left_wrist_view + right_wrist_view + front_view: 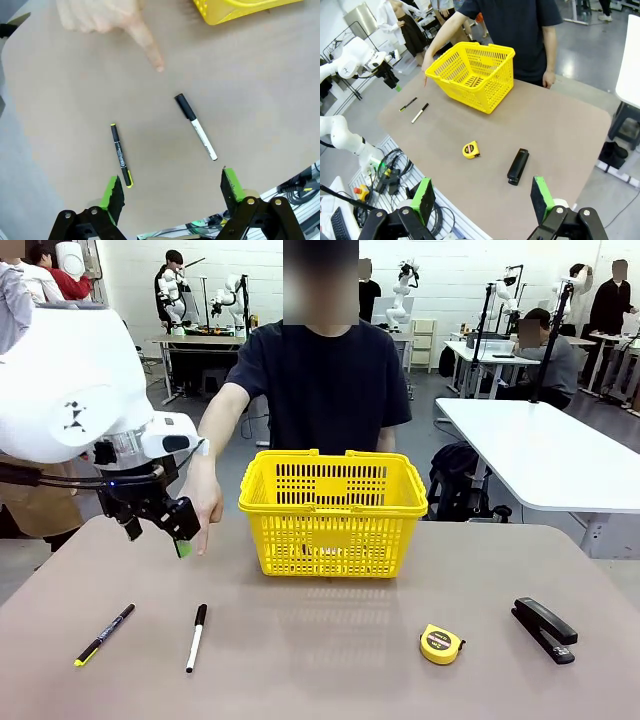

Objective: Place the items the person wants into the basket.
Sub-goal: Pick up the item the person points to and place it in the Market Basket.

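The person's hand (205, 502) points, seemingly at the white marker (196, 637) near the table's (330, 670) front-left edge, well apart from the basket (333, 508) at the far edge, so the left gripper (171, 191) hovers above, jaws wide, empty.

White marker (197, 637), black stapler (545, 629) lie outside yellow basket (333, 509).

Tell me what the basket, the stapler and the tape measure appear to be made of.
The basket looks like moulded plastic: uniform bright yellow, slight sheen, regular lattice of slots. The stapler is black and fairly matte; plastic shell or painted metal, the look leaves it open. The tape measure has a round yellow case, probably plastic, with a dark disc on its face.
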`<state>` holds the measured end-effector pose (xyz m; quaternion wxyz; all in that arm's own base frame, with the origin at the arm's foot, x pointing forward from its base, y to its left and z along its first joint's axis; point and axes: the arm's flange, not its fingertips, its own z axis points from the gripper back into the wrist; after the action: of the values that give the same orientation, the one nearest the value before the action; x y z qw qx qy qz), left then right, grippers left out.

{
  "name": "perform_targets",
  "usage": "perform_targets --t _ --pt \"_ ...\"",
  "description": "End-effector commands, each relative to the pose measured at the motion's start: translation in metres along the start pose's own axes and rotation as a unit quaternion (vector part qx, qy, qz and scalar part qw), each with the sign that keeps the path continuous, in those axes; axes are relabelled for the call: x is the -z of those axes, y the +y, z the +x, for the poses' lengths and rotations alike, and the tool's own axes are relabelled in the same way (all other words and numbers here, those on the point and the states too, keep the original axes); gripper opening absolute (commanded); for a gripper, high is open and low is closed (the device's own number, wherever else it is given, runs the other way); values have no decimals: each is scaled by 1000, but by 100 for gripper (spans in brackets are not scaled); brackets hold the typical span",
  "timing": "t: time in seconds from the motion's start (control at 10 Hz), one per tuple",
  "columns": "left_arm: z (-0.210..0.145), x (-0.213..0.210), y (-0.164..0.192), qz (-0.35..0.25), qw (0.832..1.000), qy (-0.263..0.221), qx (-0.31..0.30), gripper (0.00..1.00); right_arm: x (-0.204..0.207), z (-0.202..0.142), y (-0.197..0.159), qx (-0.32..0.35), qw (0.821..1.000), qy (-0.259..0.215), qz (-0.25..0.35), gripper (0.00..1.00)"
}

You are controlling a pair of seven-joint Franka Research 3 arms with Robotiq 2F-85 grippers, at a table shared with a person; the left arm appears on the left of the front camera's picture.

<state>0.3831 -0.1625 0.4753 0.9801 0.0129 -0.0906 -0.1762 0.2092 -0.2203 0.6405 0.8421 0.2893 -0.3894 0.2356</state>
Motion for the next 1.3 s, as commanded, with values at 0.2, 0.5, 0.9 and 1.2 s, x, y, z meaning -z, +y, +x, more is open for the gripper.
perform_targets --t 0.2,0.5,0.9,1.2 --pt "0 -7 2 -13 1000 -3 3 100 0 1 0 -5 1000 -12 11 100" --pt "1 -4 2 -10 1000 -4 0 100 0 1 0 -5 1000 -12 11 100" --pt "-28 74 -52 29 996 20 -84 100 0 1 0 -5 1000 -12 11 100" --pt "-48 116 -75 54 982 17 -182 100 0 1 0 -5 1000 -12 11 100"
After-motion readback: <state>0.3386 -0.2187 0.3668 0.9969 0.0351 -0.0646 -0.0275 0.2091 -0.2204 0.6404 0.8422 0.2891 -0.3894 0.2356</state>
